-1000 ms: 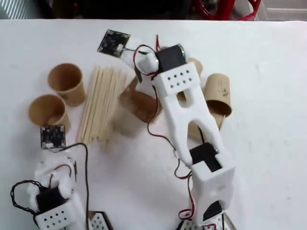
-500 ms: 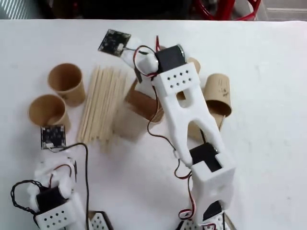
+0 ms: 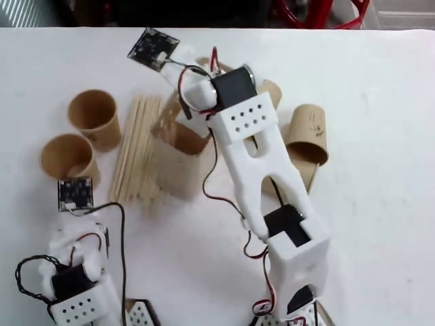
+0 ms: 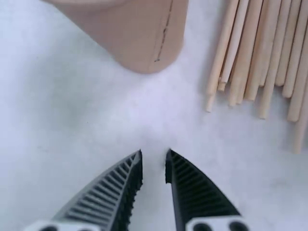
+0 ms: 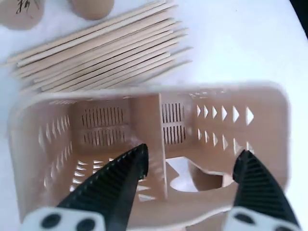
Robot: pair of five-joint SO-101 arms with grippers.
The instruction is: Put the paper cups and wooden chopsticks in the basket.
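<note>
The brown slotted basket (image 3: 178, 130) stands on the table, casting a shadow on the chopsticks. My right gripper (image 5: 190, 159) is open over the near end of the basket (image 5: 96, 125), its fingers spread wide across it. The wooden chopsticks (image 3: 136, 153) lie in a loose bundle beside the basket. Two paper cups (image 3: 94, 115) (image 3: 64, 156) stand upright at the left. Another cup (image 3: 309, 132) lies on its side at the right, and one more (image 3: 273, 92) is half hidden by the right arm. My left gripper (image 4: 154, 154) sits low over bare table, open by a narrow gap, short of a cup (image 4: 130, 29) and the chopstick ends (image 4: 260, 57).
The left arm (image 3: 75, 278) stays at the near left corner with its cable looping beside it. The right arm (image 3: 265, 170) crosses the table's middle. Bare white table (image 3: 380, 204) lies to the right. A red frame (image 3: 319, 13) stands beyond the far edge.
My right gripper has carried the basket left and away from me, so it now stands beside the chopsticks. The left arm has not moved.
</note>
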